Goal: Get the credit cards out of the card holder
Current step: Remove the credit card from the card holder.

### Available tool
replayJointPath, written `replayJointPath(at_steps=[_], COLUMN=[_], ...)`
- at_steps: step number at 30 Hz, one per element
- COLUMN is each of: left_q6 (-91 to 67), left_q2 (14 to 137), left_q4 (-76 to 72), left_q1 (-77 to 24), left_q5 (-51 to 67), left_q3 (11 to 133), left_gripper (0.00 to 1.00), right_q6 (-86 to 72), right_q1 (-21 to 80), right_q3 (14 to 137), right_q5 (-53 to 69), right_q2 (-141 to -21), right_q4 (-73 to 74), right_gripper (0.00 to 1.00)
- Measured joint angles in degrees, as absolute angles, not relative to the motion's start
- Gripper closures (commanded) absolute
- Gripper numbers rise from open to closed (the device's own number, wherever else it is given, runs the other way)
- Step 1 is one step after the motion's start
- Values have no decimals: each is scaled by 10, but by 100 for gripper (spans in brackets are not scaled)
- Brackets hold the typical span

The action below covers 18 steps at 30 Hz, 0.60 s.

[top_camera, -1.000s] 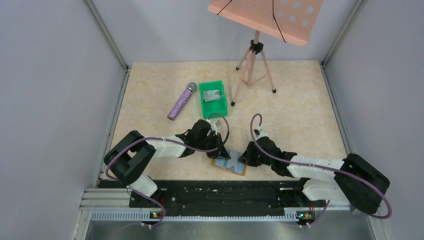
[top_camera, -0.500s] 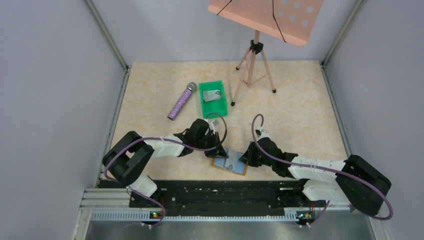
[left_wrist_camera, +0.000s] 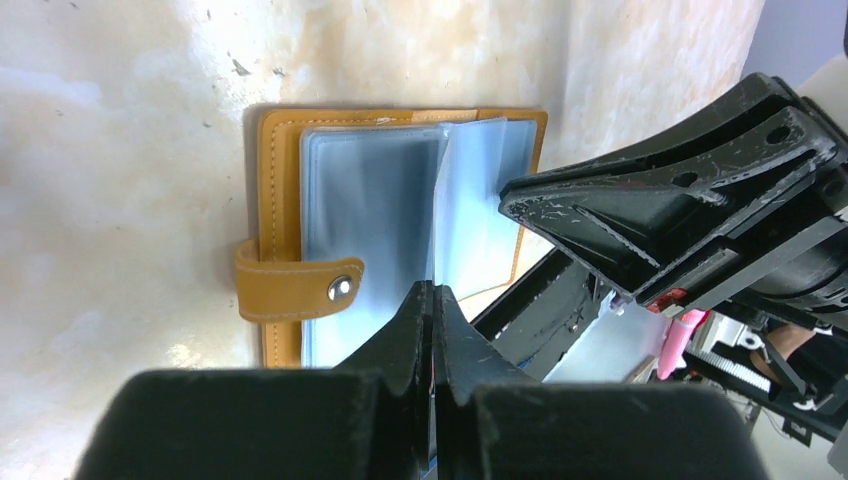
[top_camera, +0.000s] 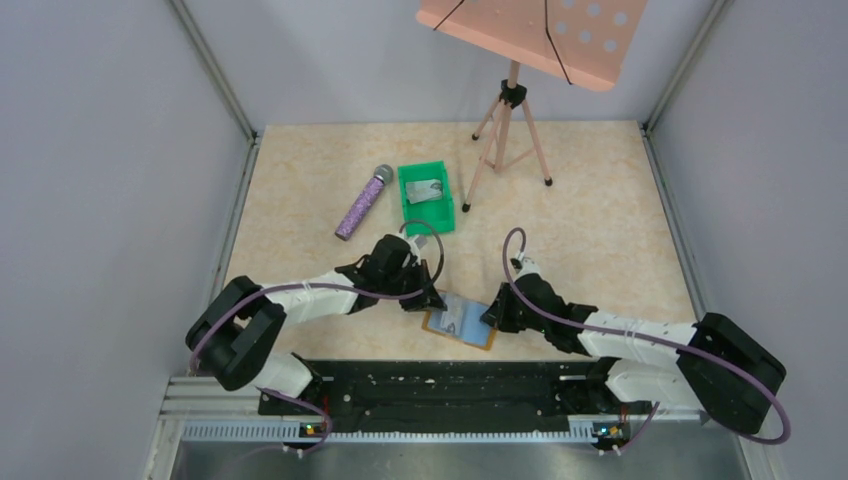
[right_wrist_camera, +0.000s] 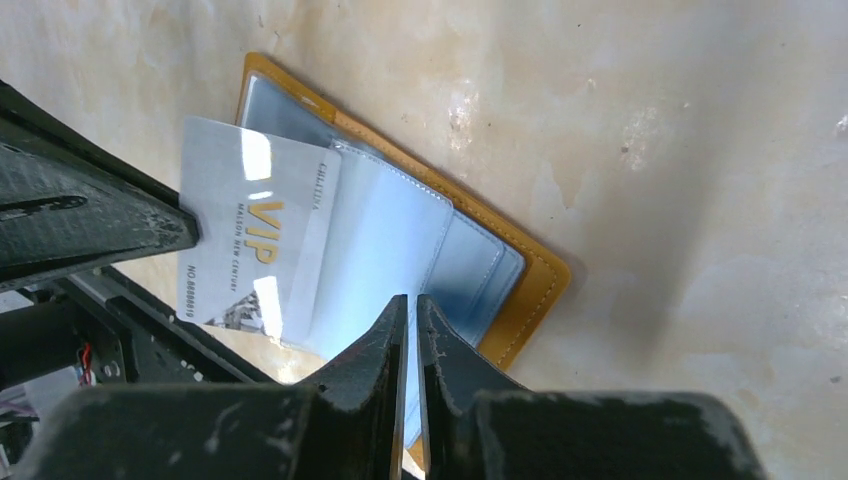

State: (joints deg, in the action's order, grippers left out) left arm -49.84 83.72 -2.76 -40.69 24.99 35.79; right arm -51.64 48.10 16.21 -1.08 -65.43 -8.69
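- Nearest, close to the near edge of the table (top_camera: 600, 220), the card holder (top_camera: 460, 322) lies open and flat with its pale pockets up; it sits between the two arms, the left arm (top_camera: 300, 292) reaching its left end and the right arm (top_camera: 620, 328) its right end
- The right jaws are pinched shut on a loose pocket leaf at the holder's right side, which I judge anchors the holder; the tan cover itself rests on the table
- The left jaws are closed on the outer edge of a silvery card (right_wrist_camera: 255, 240) printed "VIP"; the card lies on the left jaws' side of the holder, most of it out in the open; a narrow strip along its inner edge looks to lie under the clear pocket, so I judge it not yet free
- What the coming move turns on: the card's long axis runs across the line joining the two jaws, so it leaves the pocket sideways; the pull should go straight away from the right jaws, flat and level, or the leaf may lift with it
- Farther off, straight beyond the left jaws, a green bin (top_camera: 404, 190) holds another card (top_camera: 428, 189); the left arm is the nearer to it, so the drop likely falls to that arm
- A purple microphone (top_camera: 362, 203) lies just left of the bin; a music stand (top_camera: 515, 95) stands farthest back; neither looks to be in the way
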Motion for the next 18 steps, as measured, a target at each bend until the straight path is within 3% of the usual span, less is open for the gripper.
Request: replayJointPath(at_steps=[6, 18], left_q6=[-498, -545], left_q2=[801, 682], left_q4=[-12, -2], left_q1=[-400, -395], left_q5=[223, 167], left_q3=[358, 331], left_gripper=[100, 100], right_q6=[-490, -485], right_q1=[481, 481], right_q3=[177, 182], right_q5=[-17, 20], right_q2=[-627, -541], right_q4=[-49, -117], right_gripper=[85, 47])
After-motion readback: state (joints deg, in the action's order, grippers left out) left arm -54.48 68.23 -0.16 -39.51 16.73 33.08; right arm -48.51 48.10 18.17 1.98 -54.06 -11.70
